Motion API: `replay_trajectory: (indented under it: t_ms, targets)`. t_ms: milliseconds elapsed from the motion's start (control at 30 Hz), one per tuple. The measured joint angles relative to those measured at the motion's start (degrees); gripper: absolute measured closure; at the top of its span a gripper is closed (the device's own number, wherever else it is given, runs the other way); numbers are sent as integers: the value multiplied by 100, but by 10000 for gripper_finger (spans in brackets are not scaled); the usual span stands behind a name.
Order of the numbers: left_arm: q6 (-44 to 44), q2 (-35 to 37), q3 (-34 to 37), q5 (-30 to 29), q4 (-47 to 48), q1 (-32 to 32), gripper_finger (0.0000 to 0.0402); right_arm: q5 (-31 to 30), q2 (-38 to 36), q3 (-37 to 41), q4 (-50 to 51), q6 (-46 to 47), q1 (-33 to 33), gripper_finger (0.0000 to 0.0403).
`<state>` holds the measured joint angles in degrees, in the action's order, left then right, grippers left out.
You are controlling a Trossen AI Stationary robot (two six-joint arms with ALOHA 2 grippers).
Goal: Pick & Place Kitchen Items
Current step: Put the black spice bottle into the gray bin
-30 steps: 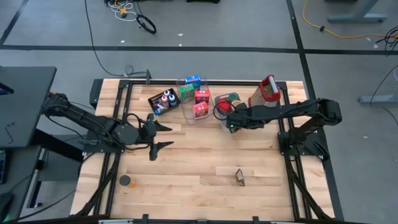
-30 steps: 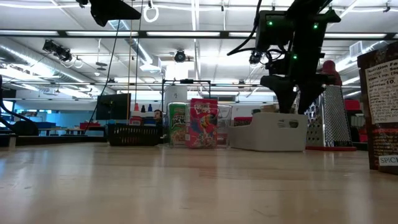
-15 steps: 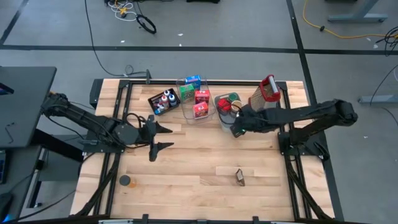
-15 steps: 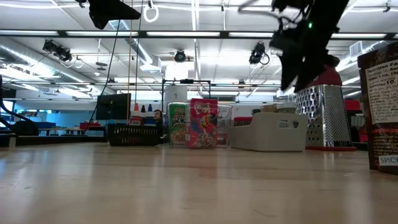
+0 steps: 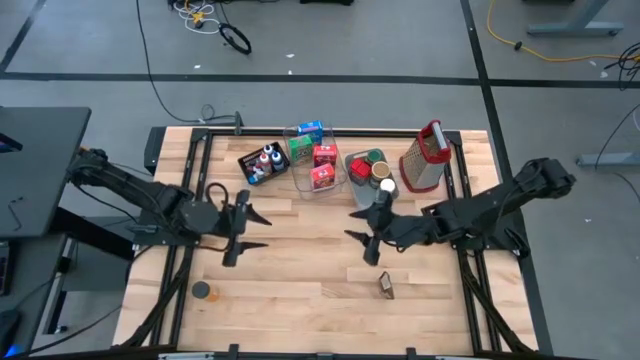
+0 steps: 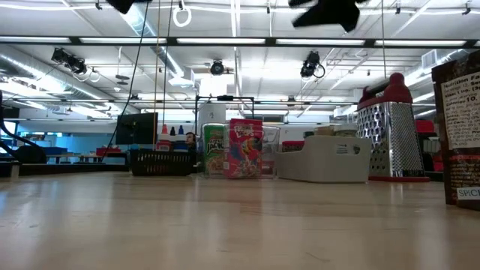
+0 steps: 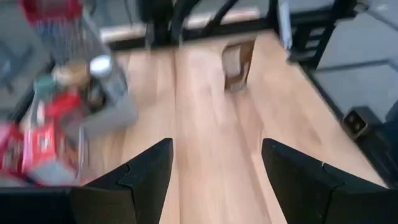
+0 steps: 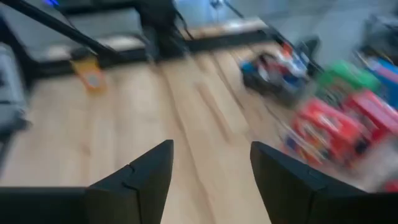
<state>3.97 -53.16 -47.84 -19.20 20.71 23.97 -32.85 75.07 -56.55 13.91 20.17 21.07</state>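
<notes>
In the high view my left gripper (image 5: 262,230) hangs open over the left-middle of the table, pointing right. My right gripper (image 5: 352,224) hangs open over the table's middle, pointing left, clear of the grey tray (image 5: 352,190) of round cans. Neither holds anything. A small brown box (image 5: 386,286) stands on the wood toward the near edge; it also shows in the left wrist view (image 7: 236,65). A small orange jar with a dark lid (image 5: 202,290) stands near the near-left corner. Coloured boxes (image 5: 316,158) fill the clear bin and bottles (image 5: 264,160) the black tray.
The metal grater (image 5: 424,158) with its red handle stands at the far right, beside the grey tray. In the low view a brown spice box (image 6: 457,127) stands close at the right. Bare wood lies between the two grippers and along the near edge. Black frame rails border the table.
My right gripper has drawn back from above the grey tray, risen, and swung toward the near edge and the table's middle, turning from pointing down to tilted well over, pointing left. My left gripper has shifted slightly toward the near edge. No item has moved.
</notes>
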Motion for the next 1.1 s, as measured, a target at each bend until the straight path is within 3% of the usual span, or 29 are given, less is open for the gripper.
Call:
replay_trajectory:
  t_ms: [133, 267, 433, 600, 833, 1100]
  targets:
    - [731, 8, -17, 19, 914, -7, 147, 416, 124, 0, -1017, -592, 38, 179]
    - [1702, 8, -14, 519, 1947, 0, 147, 476, 146, 0, -1507, -950, 20, 180]
    - [2731, -10, -14, 1253, 2291, 239, 146, 479, 146, 0, -1389, -1020, -4, 181]
    - [4335, -119, -14, 1942, 2551, 757, 146, 471, 190, 0, -1175, -939, -3, 181]
    - [6034, -595, -12, 1981, 2777, 1854, 146, 482, 183, 0, -1241, -853, -53, 182]
    - [6783, -1278, -12, 1362, 2636, 2993, 146, 484, 183, 0, -1236, -759, -51, 182]
